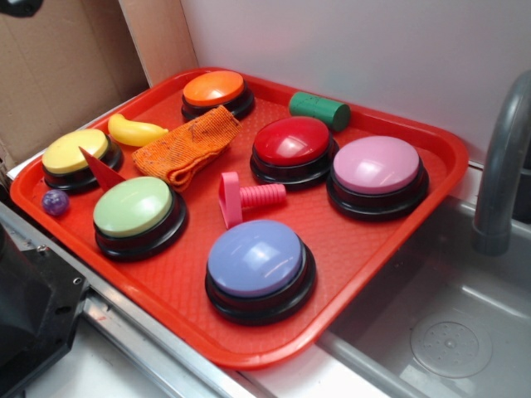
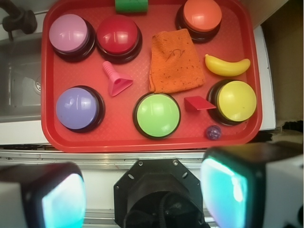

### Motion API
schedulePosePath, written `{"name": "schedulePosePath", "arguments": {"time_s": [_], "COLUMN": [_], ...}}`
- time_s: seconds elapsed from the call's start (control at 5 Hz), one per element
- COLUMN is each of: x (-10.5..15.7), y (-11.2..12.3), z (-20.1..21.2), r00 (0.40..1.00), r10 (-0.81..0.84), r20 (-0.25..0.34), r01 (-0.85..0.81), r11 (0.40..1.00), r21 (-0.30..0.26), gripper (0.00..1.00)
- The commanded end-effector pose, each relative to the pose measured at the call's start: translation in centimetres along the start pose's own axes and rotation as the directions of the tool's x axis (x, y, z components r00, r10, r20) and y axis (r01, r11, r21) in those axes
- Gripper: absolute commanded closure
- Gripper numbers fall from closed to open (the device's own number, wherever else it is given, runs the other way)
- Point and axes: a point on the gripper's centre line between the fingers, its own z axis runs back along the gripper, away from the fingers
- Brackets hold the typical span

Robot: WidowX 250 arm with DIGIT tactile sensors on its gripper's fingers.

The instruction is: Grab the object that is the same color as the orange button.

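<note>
The folded orange knitted cloth (image 1: 184, 147) lies on the red tray (image 1: 373, 240), between the orange button (image 1: 215, 89) and the green button (image 1: 133, 207). In the wrist view the cloth (image 2: 174, 67) lies below and left of the orange button (image 2: 201, 16). My gripper (image 2: 145, 197) is open and empty, high above the tray's near edge, well clear of the cloth. Its two pads (image 2: 61, 199) stand wide apart. The gripper barely shows in the exterior view.
Also on the tray: yellow button (image 1: 76, 154), red button (image 1: 292, 143), pink button (image 1: 377, 166), blue button (image 1: 257, 259), yellow toy banana (image 1: 135, 131), green cylinder (image 1: 319, 109), pink peg (image 1: 245, 197), red wedge (image 1: 101, 167), small purple ball (image 1: 55, 201). A sink and grey faucet (image 1: 502, 166) stand at the right.
</note>
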Motion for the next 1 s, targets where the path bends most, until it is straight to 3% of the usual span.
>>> {"name": "schedulePosePath", "arguments": {"time_s": [0.0, 0.2, 0.4, 0.6, 0.8], "x": [0.0, 2.9, 6.0, 8.3, 9.4], "y": [0.0, 1.2, 3.9, 6.1, 7.6], "z": [0.0, -1.3, -3.7, -6.4, -9.5], "r00": [1.000, 0.999, 0.998, 0.995, 0.996], "r10": [0.000, 0.023, 0.042, 0.060, 0.022], "r20": [0.000, 0.041, 0.047, 0.074, 0.086], "r01": [0.000, -0.022, -0.043, -0.057, -0.019], "r11": [1.000, 1.000, 0.999, 0.997, 0.999], "r21": [0.000, -0.019, 0.014, -0.042, -0.040], "gripper": [0.00, 0.00, 0.00, 0.00, 0.00]}}
